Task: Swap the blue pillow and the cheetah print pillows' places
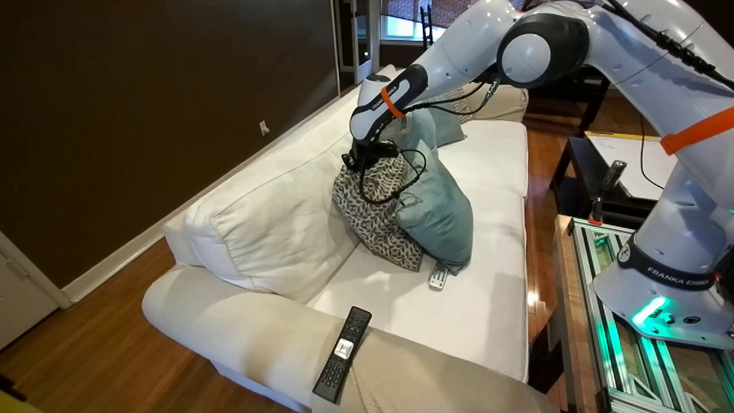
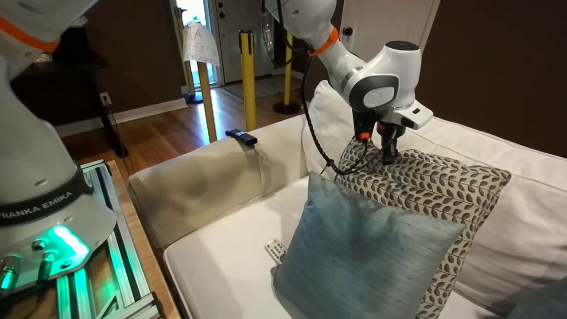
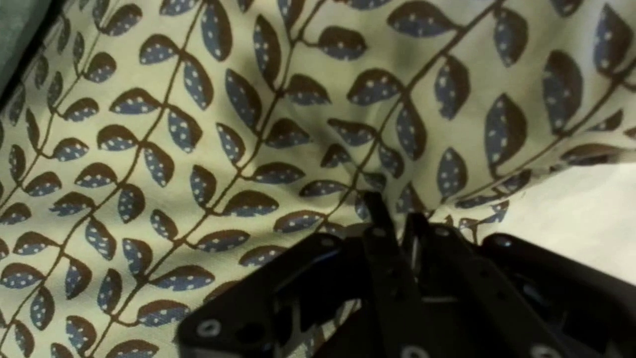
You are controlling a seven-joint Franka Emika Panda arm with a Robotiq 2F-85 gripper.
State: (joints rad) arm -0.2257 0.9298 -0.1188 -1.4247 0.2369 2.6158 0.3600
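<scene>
The leaf print pillow, tan-cream with small dark leaf-like spots, leans against the white back cushion in both exterior views. It fills most of the wrist view. The plain teal-blue pillow stands tilted against its front in both exterior views and hides part of it. My gripper points down at the top of the printed pillow in an exterior view. In the wrist view the fingers are nearly together, with puckered printed fabric pinched between the tips.
A white remote lies on the seat by the blue pillow's lower corner. A black remote rests on the sofa arm. More teal pillows sit farther along the sofa. The big white back cushion stands behind. The arm's cable loops near the pillows.
</scene>
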